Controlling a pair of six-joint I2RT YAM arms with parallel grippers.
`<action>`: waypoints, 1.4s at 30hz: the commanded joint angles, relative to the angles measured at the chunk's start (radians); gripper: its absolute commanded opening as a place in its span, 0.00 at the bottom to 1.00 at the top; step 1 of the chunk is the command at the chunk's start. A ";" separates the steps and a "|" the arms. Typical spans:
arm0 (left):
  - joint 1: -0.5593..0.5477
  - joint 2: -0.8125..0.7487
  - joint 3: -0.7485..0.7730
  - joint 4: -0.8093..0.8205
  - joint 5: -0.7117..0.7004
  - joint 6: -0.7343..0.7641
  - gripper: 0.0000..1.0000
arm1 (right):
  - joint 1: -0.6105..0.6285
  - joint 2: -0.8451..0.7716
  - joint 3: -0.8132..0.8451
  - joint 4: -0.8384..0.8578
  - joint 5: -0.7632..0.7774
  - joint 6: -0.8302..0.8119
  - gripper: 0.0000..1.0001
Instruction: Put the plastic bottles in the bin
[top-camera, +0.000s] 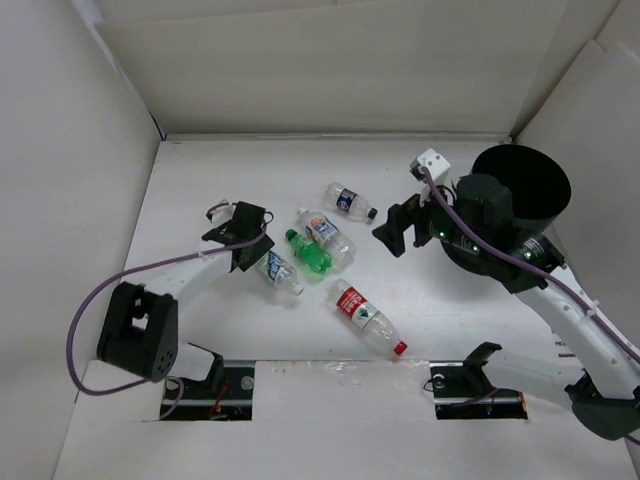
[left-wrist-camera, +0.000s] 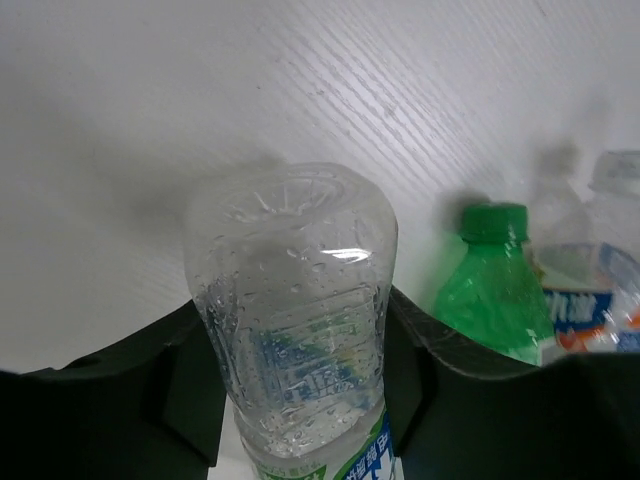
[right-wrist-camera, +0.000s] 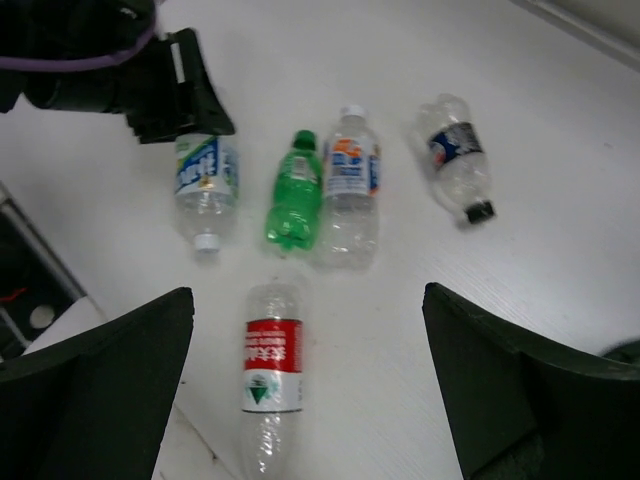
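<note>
Left end effector (left-wrist-camera: 297, 310) flanks the stiffer base of a seemingly light, slick, crushable clear blue-labelled plastic bottle (top-camera: 281, 272), clamp uncertain; right end effector (right-wrist-camera: 305, 300) gapes empty

The bin (top-camera: 525, 180) stands at the far right of the table (top-camera: 200, 170), and five bottles lie on the table, all to the left of the bin. The first bottle (top-camera: 350, 201) lies closest to the bin. Farther left the second bottle (top-camera: 327, 233) and the third bottle (top-camera: 308, 251) lie side by side, touching. The fourth bottle (top-camera: 280, 272) lies farthest from the bin, and the fifth bottle (top-camera: 367, 317) lies left of the bin and nearer the table's front edge.
</note>
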 joint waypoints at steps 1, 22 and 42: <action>-0.031 -0.169 0.076 -0.046 -0.014 0.089 0.00 | 0.023 0.029 -0.034 0.222 -0.260 -0.017 1.00; -0.031 -0.495 0.110 0.662 0.685 0.277 0.00 | 0.114 0.531 0.062 0.828 -0.576 0.416 1.00; -0.031 -0.158 0.530 0.171 0.265 0.423 1.00 | -0.440 0.272 0.255 0.196 0.003 0.232 0.00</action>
